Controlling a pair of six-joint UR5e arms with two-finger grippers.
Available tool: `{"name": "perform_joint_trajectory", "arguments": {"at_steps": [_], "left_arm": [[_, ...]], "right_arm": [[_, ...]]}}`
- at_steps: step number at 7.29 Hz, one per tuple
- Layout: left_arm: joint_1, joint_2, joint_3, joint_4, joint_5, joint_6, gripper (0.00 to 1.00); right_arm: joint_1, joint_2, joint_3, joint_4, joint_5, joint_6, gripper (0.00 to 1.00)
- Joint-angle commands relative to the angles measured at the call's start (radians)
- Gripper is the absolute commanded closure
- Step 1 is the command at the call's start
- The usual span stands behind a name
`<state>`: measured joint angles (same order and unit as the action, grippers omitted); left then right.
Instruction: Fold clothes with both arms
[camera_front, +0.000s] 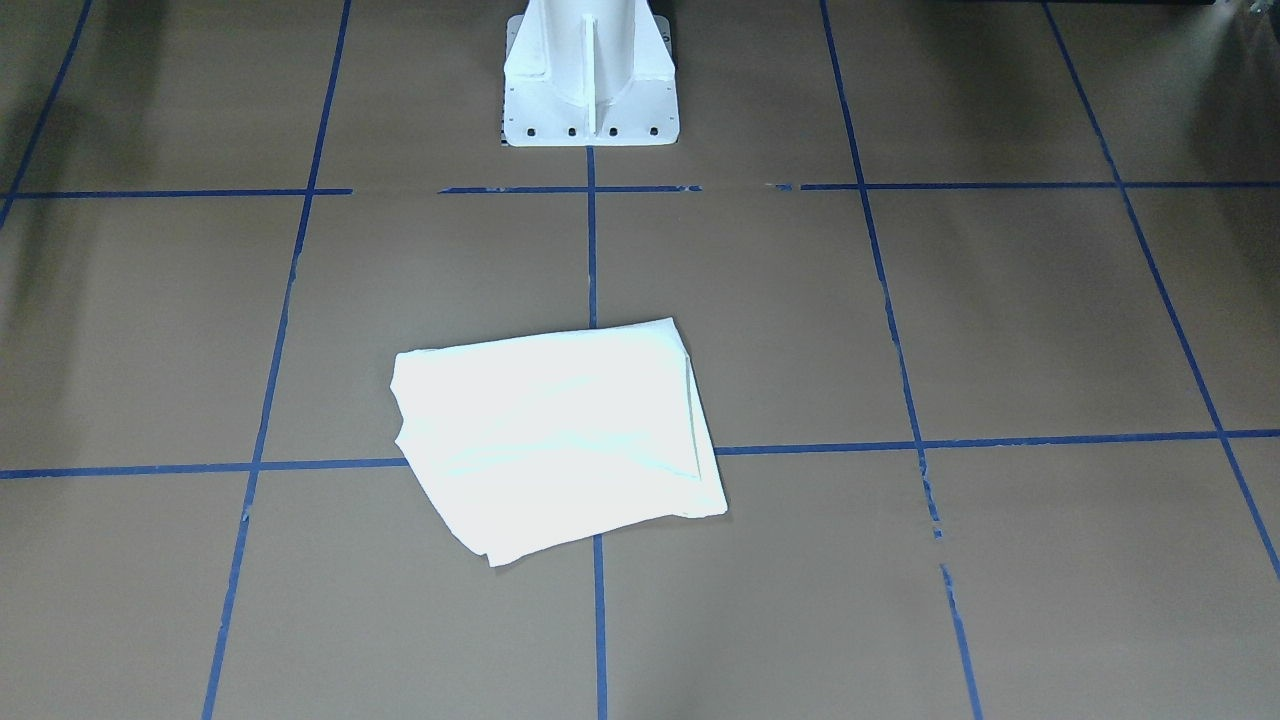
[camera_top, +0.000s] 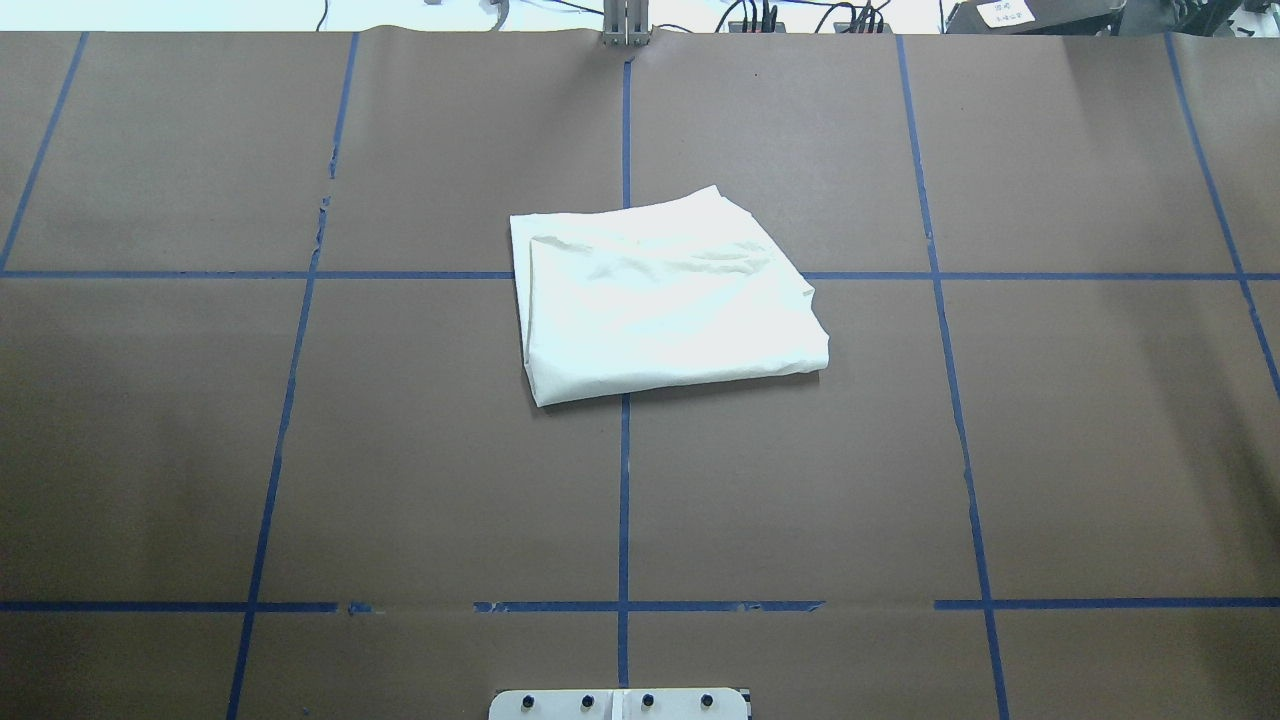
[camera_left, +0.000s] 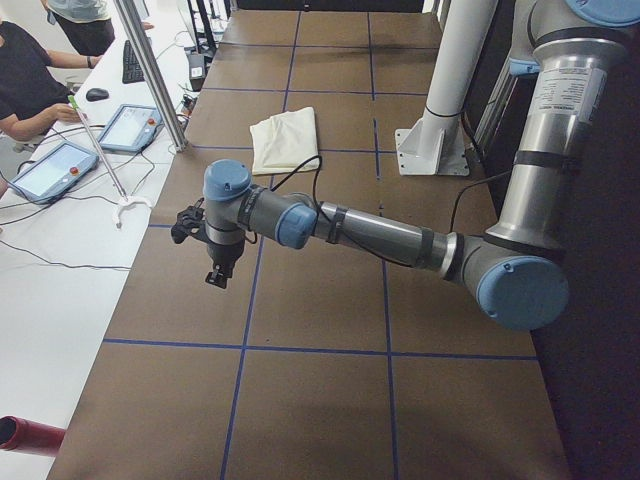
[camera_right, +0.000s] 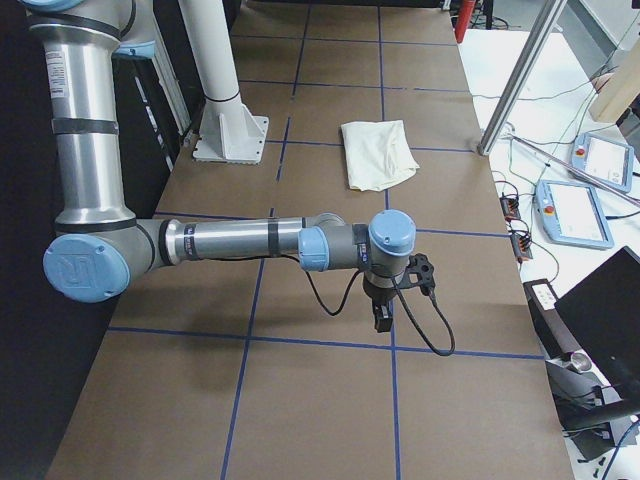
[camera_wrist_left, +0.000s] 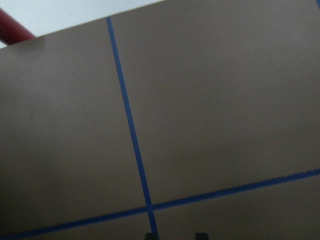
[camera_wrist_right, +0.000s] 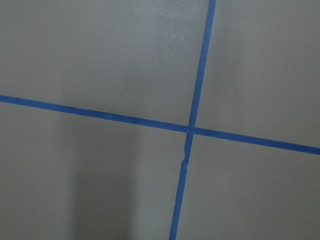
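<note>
The brown paper-covered table, gridded with blue tape lines, showed in every view. The left arm reached out low over the table's left end, and the right arm did the same over the right end. Both were well apart from the cloth. The white pedestal stood at the robot's edge on the centre tape line.

The cream T-shirt lay flat near the table's middle, folded into a rough rectangle with a plain side up, across a crossing of tape lines.

The left gripper hung pointing down above bare table. Its two fingertips showed at the wrist view's bottom edge, spread apart and holding nothing. The right gripper also pointed down over the table; whether it was released or clenched I cannot tell.
</note>
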<state>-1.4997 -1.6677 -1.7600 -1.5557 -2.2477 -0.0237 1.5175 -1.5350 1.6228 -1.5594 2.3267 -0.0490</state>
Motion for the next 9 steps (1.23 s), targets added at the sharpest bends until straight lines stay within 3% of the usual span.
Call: {"name": "perform_joint_trajectory", "arguments": {"at_steps": [1,4,6,8,9], "left_arm": [[-0.007,0.101,-0.050,0.054,-0.058,0.025,0.00],[-0.008,0.137,-0.006,0.020,-0.070,0.015,0.00],[-0.010,0.143,-0.006,0.026,-0.130,0.013,0.00],[-0.010,0.207,-0.013,0.013,-0.109,0.015,0.00],[-0.010,0.191,-0.004,0.014,-0.110,0.011,0.00]], "right_arm": [[0.004,-0.007,0.000,-0.002,0.000,-0.008,0.00],[0.004,-0.020,0.000,0.001,0.000,-0.008,0.00],[0.004,-0.023,0.000,-0.001,0.002,-0.008,0.00],[0.004,-0.028,-0.001,0.001,0.003,-0.008,0.00],[0.003,-0.031,0.000,0.001,0.003,-0.008,0.00]]}}
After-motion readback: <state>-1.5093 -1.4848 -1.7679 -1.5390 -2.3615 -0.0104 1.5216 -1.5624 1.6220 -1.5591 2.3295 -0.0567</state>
